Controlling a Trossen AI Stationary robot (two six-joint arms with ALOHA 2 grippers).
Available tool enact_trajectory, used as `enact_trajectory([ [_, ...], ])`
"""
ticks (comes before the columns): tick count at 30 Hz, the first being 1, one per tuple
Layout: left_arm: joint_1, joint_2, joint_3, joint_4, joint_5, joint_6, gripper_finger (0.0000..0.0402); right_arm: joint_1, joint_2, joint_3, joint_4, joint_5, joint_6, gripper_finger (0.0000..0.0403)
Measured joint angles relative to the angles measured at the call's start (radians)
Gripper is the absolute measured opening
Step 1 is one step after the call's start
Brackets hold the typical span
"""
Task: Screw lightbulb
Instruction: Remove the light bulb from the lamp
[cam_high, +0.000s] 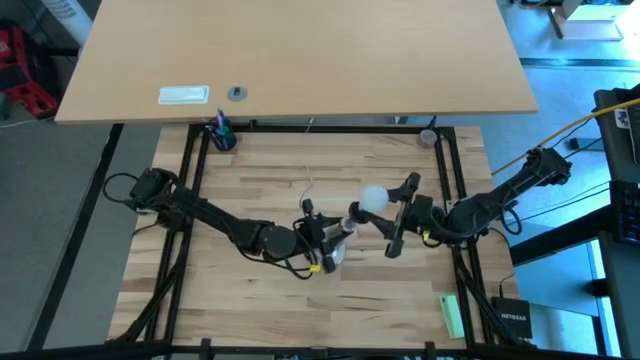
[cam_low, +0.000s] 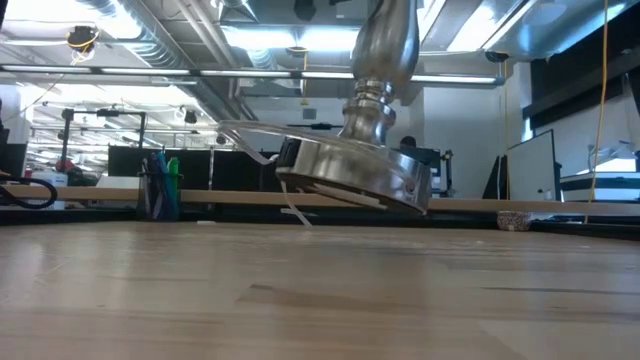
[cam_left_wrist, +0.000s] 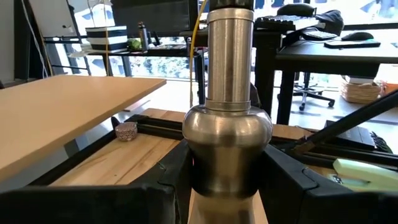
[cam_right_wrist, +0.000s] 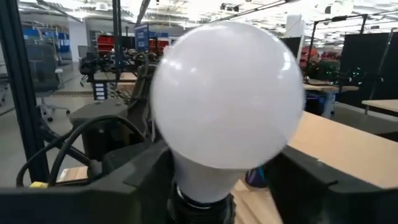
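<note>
The lightbulb (cam_high: 374, 197) is seated at the socket end of the lamp stand (cam_high: 338, 238), their long axes in line. The stand is pinched by the left gripper (cam_high: 322, 238) and held lifted and tilted. The bulb lies between the right gripper (cam_high: 398, 215) fingers, whose grip cannot be told.

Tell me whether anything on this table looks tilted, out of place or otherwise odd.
The silver stand is off the table and tilted, its round base hanging at a slant in the low view. The left gripper clamps its stem. The lightbulb sits between the right gripper's fingers at the stand's top. Nothing is spilled or broken.
</note>
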Motion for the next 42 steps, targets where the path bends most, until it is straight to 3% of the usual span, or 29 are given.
enact_trajectory([
  [5, 0.000, 0.000, 0.000, 0.002, -0.008, 0.011, 0.0126, -0.009, 0.000, 0.000, -0.014, -0.025, 0.000, 0.0145],
  [8, -0.008, 0.000, 0.000, 0.002, -0.009, 0.026, 0.0126, -0.007, 0.000, 0.000, -0.016, -0.029, -0.021, 0.0142],
  [11, -0.021, -0.001, 0.000, 0.003, 0.039, 0.039, 0.0126, -0.005, -0.015, 0.000, -0.033, -0.111, -0.039, 0.0142],
  [13, -0.023, -0.003, 0.000, 0.009, 0.151, 0.043, 0.0126, -0.005, -0.031, -0.001, -0.048, -0.237, -0.045, 0.0142],
  [20, 0.004, -0.003, 0.000, 0.011, 0.683, 0.007, 0.0126, -0.009, -0.062, -0.003, -0.102, -0.819, -0.109, 0.0142],
  [23, 0.019, -0.003, 0.001, 0.018, 0.803, -0.029, 0.0126, -0.011, -0.054, -0.003, -0.095, -0.972, -0.152, 0.0142],
  [31, 0.029, -0.003, 0.003, -0.016, 0.849, -0.053, 0.0126, -0.011, -0.050, -0.003, -0.099, -0.998, -0.163, 0.0142],
  [36, 0.026, -0.002, 0.001, 0.002, 0.747, -0.024, 0.0126, -0.007, -0.052, -0.002, -0.101, -0.801, -0.117, 0.0144],
  [42, 0.006, 0.001, -0.003, -0.013, 0.517, 0.006, 0.0126, -0.004, -0.060, 0.002, -0.163, -0.546, -0.054, 0.0274],
])
